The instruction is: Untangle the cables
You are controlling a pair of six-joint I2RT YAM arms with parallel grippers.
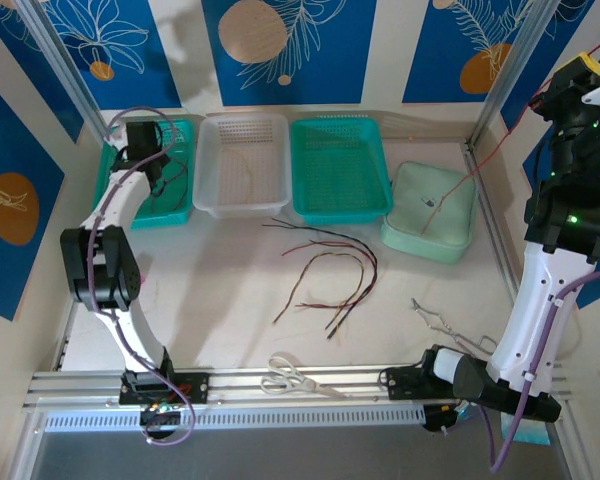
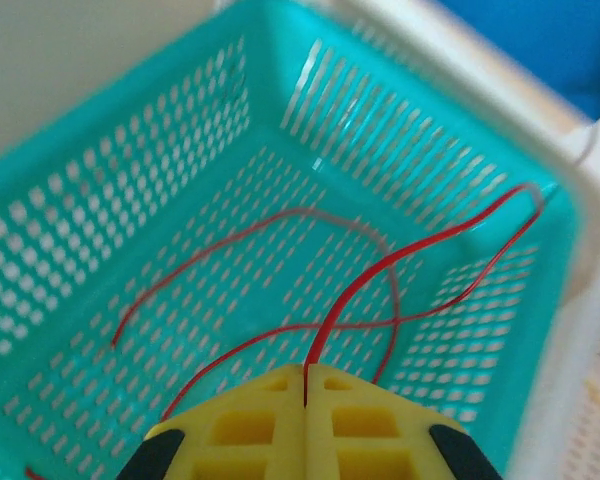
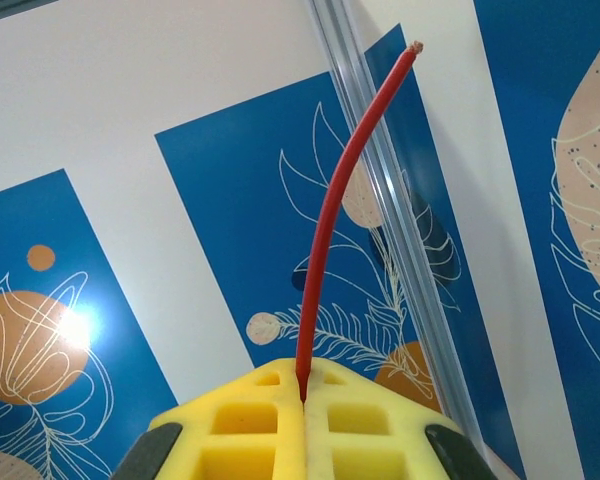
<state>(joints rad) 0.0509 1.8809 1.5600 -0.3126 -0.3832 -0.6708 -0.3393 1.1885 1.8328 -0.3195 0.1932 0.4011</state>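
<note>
A loose bunch of red, black and tan cables (image 1: 325, 270) lies on the table in front of the baskets. My left gripper (image 2: 305, 372) is shut on a red cable (image 2: 380, 268) that loops over the floor of the far-left teal basket (image 2: 130, 180); in the top view the left gripper (image 1: 158, 178) hangs over that basket (image 1: 180, 212). My right gripper (image 3: 303, 385) is raised high at the right (image 1: 582, 68), shut on another red cable (image 3: 330, 220) whose short end sticks up. That cable (image 1: 490, 150) trails down to the pale green tub (image 1: 460, 240).
A white basket (image 1: 208, 195) and a second teal basket (image 1: 378, 200) stand at the back centre. Scissors (image 1: 300, 378) lie on the front rail and metal tongs (image 1: 442, 322) near the right arm's base. Frame posts stand at both back corners.
</note>
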